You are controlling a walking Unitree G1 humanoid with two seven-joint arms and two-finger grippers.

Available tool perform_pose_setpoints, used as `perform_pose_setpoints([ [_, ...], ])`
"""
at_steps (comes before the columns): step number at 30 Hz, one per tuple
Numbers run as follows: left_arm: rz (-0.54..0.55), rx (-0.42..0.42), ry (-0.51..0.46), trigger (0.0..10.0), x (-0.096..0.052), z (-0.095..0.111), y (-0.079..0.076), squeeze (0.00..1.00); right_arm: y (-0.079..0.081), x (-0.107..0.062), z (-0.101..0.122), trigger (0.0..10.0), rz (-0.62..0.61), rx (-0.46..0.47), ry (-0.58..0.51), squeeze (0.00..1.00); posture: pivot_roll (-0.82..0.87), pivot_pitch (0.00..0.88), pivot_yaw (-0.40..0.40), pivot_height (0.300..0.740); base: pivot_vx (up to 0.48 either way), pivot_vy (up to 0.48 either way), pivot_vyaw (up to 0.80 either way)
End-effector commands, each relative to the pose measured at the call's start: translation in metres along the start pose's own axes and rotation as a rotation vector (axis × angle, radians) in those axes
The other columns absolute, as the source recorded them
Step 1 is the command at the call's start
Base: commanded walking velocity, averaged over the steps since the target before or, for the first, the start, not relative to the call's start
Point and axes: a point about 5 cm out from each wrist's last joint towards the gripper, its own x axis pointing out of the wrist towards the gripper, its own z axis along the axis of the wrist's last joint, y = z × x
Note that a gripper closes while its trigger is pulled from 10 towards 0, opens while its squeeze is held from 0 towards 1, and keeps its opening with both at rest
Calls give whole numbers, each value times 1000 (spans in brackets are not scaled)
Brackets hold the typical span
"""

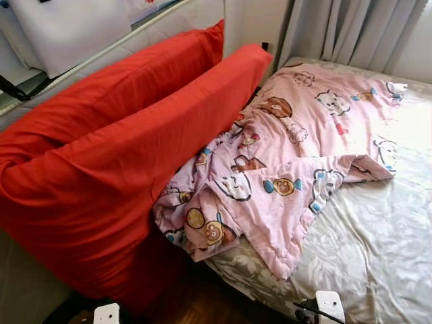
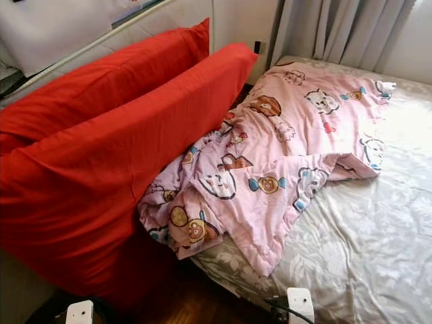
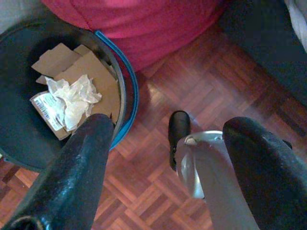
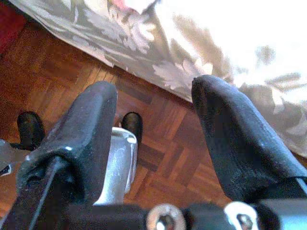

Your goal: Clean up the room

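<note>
Both pincers hang spread and empty: my left pincer (image 3: 163, 158) above the dark round bin (image 3: 29, 143) of cardboard scraps, my right pincer (image 4: 153, 124) beside the bed. Crumpled pink cartoon-print quilt (image 1: 290, 155) slumps against red pillows (image 1: 115, 155), likely needing straightening.

A home bedroom: rumpled pink cartoon-print quilt (image 1: 297, 155) on a floral-sheeted bed (image 1: 378, 243), grey curtains (image 1: 351, 30), parquet floor (image 3: 158, 187).
</note>
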Motion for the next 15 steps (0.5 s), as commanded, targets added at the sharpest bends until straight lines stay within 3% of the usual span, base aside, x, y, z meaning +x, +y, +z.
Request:
perform_pose_setpoints([
  [1, 2, 8, 32, 10000, -2, -7, 1, 0, 1, -1, -3, 10000, -2, 6, 5, 0, -68, 120, 3, 740, 255, 0, 0],
  [10, 0, 5, 31, 10000, -2, -7, 1, 0, 0, -1, -3, 10000, -4, -20, 2, 0, -65, 116, 1, 740, 259, 0, 0],
  [13, 0, 5, 29, 10000, -2, -7, 1, 0, -1, -1, -3, 10000, -3, -20, 0, 0, -64, 116, 1, 740, 261, 0, 692],
  [15, 3, 5, 22, 10000, -2, -7, 1, 0, 0, -1, -3, 10000, -4, -11, -2, 0, -63, 117, 2, 740, 0, 0, 0],
])
